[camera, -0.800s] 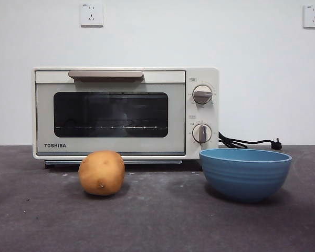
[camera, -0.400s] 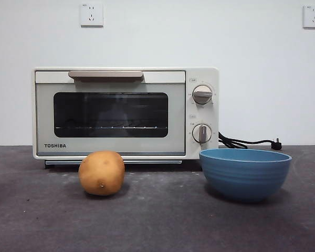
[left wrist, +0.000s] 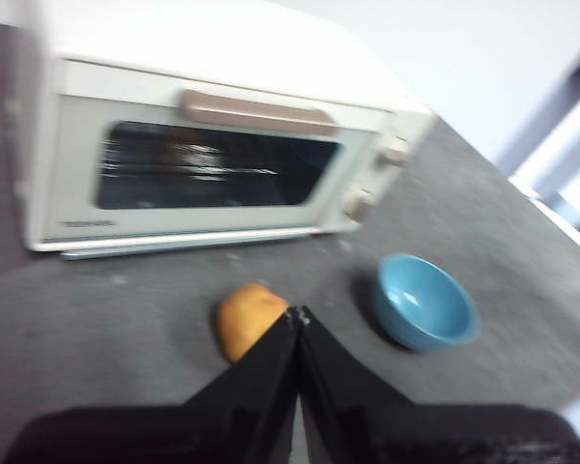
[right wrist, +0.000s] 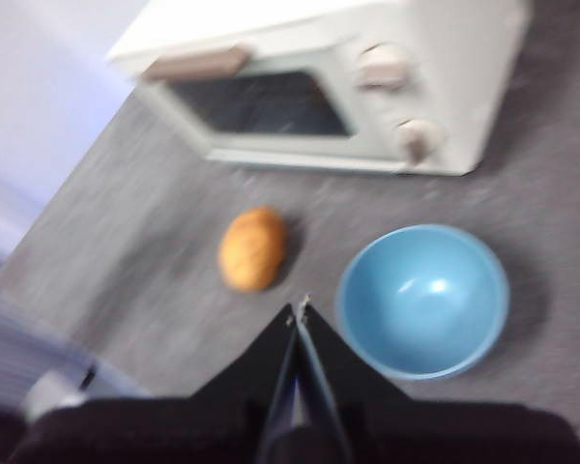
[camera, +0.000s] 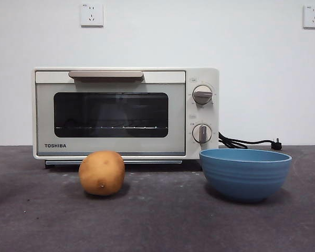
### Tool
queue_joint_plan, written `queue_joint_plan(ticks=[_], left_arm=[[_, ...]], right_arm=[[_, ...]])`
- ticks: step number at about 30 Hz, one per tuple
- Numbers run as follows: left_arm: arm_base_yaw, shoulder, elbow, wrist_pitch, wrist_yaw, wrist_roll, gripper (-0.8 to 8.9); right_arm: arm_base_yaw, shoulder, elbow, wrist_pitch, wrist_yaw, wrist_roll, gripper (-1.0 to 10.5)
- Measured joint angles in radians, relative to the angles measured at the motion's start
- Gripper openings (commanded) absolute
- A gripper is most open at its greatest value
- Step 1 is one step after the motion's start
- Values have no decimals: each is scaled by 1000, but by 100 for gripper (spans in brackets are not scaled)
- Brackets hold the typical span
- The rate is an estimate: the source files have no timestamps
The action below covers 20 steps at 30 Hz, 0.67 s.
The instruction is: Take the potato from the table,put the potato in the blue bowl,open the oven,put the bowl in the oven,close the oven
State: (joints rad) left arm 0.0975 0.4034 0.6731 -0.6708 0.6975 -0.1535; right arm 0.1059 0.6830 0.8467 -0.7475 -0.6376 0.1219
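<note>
Staged test bench, lab-like, not a lived-in kitchen. Bare white wall (camera: 252, 63) with two white wall sockets (camera: 91, 14), nothing else mounted. Flat dark grey mottled table (camera: 163, 220) carries a potato, a blue bowl and a cream-white Toshiba toaster oven (camera: 125, 113), its black power cord (camera: 247, 142) lying unplugged on the table beside it.

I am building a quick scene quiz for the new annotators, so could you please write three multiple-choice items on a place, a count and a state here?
1. Where is the potato?
A. In the blue bowl
B. On the table, in front of the oven
C. Inside the oven

2. How many round knobs does the oven have?
A. One
B. Two
C. Four

3. How is the oven door?
A. Closed
B. Wide open
C. Removed

Answers: 1 B, it rests on bare tabletop, apart from the bowl; 2 B, one above the other beside the window; 3 A, it sits flush with the handle up top.
</note>
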Motion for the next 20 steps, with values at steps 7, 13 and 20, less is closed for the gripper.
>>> queue_joint_plan(ticks=[7, 13, 20], left_arm=[[-8, 87, 117, -169, 106, 82, -8], [-9, 92, 168, -196, 108, 121, -8], [-9, 90, 172, -197, 108, 128, -8]], right_arm=[[63, 115, 190, -217, -60, -156, -12], [119, 118, 203, -224, -60, -198, 18], [124, 118, 203, -224, -60, -198, 553]])
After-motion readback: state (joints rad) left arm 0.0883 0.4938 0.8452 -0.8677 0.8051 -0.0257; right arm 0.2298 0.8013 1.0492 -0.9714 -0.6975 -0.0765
